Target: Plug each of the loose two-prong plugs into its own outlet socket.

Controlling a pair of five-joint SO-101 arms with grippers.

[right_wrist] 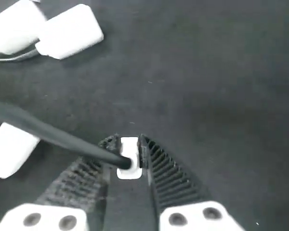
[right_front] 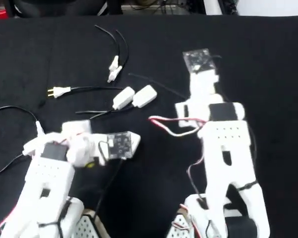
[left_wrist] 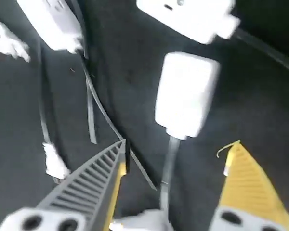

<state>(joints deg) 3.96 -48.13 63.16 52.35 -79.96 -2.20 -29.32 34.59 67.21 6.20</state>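
On the black table (right_front: 268, 44), high view: two white outlet sockets (right_front: 123, 98) lie side by side near the centre, touching or nearly so, each trailing a dark cord; a loose two-prong plug (right_front: 58, 91) with brass prongs lies well apart from them, its prongs pointing away from the sockets; twin plugs (right_front: 113, 68), small and white, lie close together beyond the sockets, their thin black leads (right_front: 120, 42) curving toward the far edge; a white arm (right_front: 44, 178) and a second arm (right_front: 228, 148) reach in from the near edge. Left wrist view: the left gripper (left_wrist: 180, 143) sits low over the table with its fingers spread wide apart, holding nothing; a white socket block (left_wrist: 185, 94) lies just beyond the fingertips, in line with the gap, and its cord (left_wrist: 168, 159) runs back between them; a second socket (left_wrist: 188, 17) lies beyond it, and a third white block (left_wrist: 53, 21) lies off to one side; a stray plug (left_wrist: 53, 161) on a thin lead lies near the ribbed grey finger (left_wrist: 94, 178). Right wrist view: the right gripper (right_wrist: 129, 140) is clamped on a small white plug (right_wrist: 129, 166), its ribbed pads pressed against the plug's two sides; a black cable (right_wrist: 48, 132) leaves this plug and passes across one finger; two white sockets (right_wrist: 70, 31) lie together on the table well ahead of the held plug; a further white block (right_wrist: 9, 149) lies nearer, to one side of the fingers.
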